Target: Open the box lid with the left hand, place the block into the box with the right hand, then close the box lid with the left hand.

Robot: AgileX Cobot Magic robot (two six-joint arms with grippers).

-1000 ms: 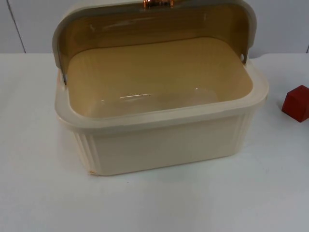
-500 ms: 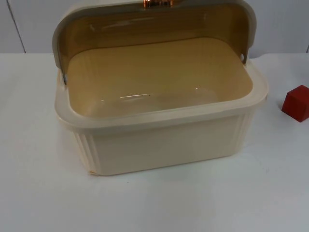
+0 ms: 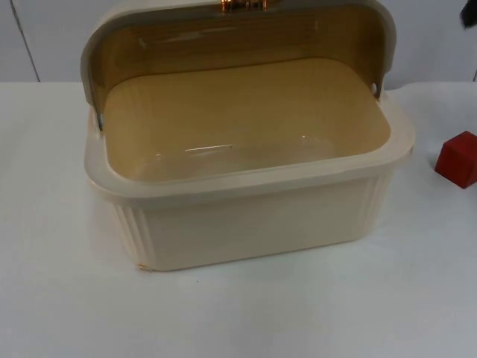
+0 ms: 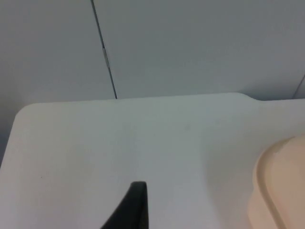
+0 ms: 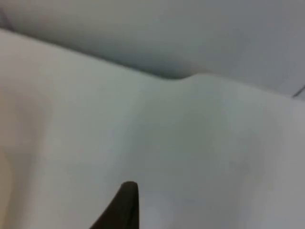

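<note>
A cream box (image 3: 253,216) stands in the middle of the table in the top view, its cream lid (image 3: 231,41) swung up and back, with a copper handle (image 3: 243,4) at the top. The inside of the box holds nothing. A red block (image 3: 457,159) sits on the table to the right of the box. A dark bit of my right arm (image 3: 469,15) enters at the top right corner, above and behind the block. My left gripper (image 4: 136,210) hangs over bare table left of the box rim (image 4: 281,186). My right gripper (image 5: 124,205) is over white table near the wall.
The grey partition wall (image 3: 45,37) closes off the table behind the box. White table (image 3: 246,313) stretches in front of the box and on both sides of it. A rounded table corner (image 4: 24,112) lies ahead of the left gripper.
A dark part of the right arm has come into the top right corner of the top view. Box, lid and red block have not moved.
</note>
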